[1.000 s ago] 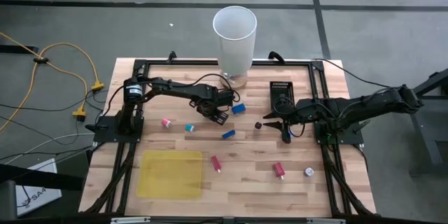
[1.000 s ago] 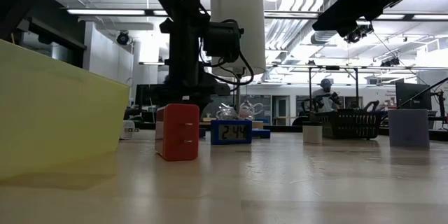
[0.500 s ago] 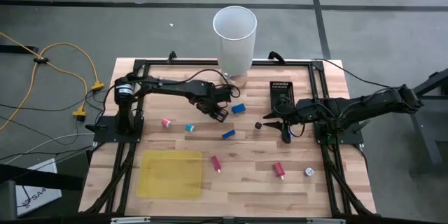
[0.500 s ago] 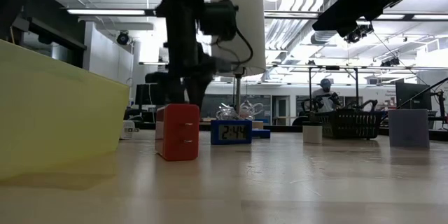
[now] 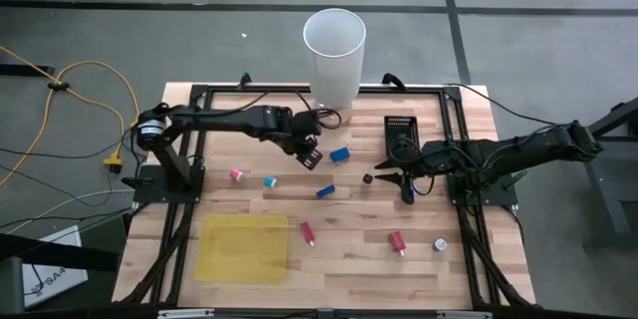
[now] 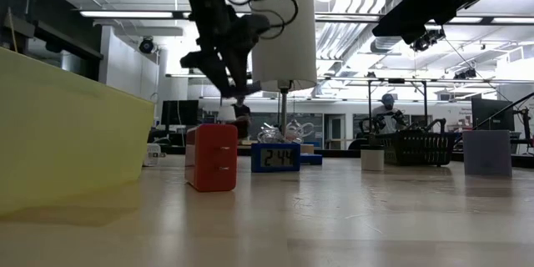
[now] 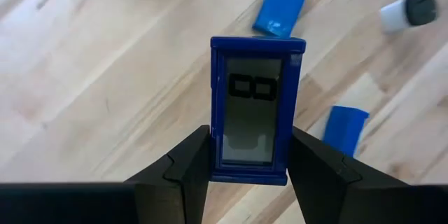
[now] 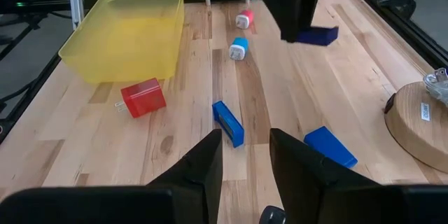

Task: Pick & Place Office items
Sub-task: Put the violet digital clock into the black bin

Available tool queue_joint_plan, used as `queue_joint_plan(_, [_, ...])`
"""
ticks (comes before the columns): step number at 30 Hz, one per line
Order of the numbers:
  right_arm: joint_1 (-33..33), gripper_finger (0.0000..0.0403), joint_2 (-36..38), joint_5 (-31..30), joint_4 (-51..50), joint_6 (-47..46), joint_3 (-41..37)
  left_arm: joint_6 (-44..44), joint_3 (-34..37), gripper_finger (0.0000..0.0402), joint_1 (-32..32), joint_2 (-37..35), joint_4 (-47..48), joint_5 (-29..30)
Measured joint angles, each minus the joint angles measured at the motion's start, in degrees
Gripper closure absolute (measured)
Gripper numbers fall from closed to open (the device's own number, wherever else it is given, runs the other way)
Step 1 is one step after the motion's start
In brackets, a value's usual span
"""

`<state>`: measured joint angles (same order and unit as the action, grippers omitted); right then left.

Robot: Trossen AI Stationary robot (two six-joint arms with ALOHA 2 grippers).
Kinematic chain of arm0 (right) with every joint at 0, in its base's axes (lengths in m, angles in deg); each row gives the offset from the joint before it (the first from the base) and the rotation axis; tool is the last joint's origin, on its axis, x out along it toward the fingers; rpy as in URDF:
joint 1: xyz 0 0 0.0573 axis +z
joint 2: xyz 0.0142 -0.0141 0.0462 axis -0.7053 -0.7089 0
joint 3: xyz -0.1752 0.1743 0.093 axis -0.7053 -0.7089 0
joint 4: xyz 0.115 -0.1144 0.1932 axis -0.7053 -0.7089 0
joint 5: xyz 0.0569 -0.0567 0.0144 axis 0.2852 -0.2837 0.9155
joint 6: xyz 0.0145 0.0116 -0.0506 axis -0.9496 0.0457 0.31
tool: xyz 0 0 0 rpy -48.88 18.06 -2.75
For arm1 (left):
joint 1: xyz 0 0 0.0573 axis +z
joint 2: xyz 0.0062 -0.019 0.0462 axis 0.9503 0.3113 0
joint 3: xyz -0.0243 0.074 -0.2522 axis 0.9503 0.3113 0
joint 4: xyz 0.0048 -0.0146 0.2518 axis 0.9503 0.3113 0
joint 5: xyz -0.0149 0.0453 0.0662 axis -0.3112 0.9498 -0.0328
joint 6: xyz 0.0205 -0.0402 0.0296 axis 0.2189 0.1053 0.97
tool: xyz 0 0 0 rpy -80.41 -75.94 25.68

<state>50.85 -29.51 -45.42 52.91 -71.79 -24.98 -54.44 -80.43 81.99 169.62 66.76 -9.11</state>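
Left gripper (image 5: 310, 157) of yours hung raised above the table (image 5: 349, 229), clamping a blue clock (image 7: 256, 108); your right gripper (image 5: 407, 184) waited high, fingers narrowly apart, holding nothing.

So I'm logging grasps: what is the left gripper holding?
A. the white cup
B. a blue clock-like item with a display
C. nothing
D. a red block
B: in the left wrist view, the left gripper is clamped on the blue item, held off the table.
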Motion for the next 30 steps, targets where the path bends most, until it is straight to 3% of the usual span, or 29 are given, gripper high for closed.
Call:
queue_joint_plan(15, [0.0, 0.0296, 0.0, 0.0, 0.0, 0.0, 0.0, 5.0, 0.0, 0.0243, -0.8, -1.9, -1.0, 0.0])
queue_joint_plan(30, [0.0, 0.0296, 0.0, 0.0, 0.0, 0.0, 0.0, 22.0, 0.0, 0.0243, -5.9, -1.4, -16.7, -0.5])
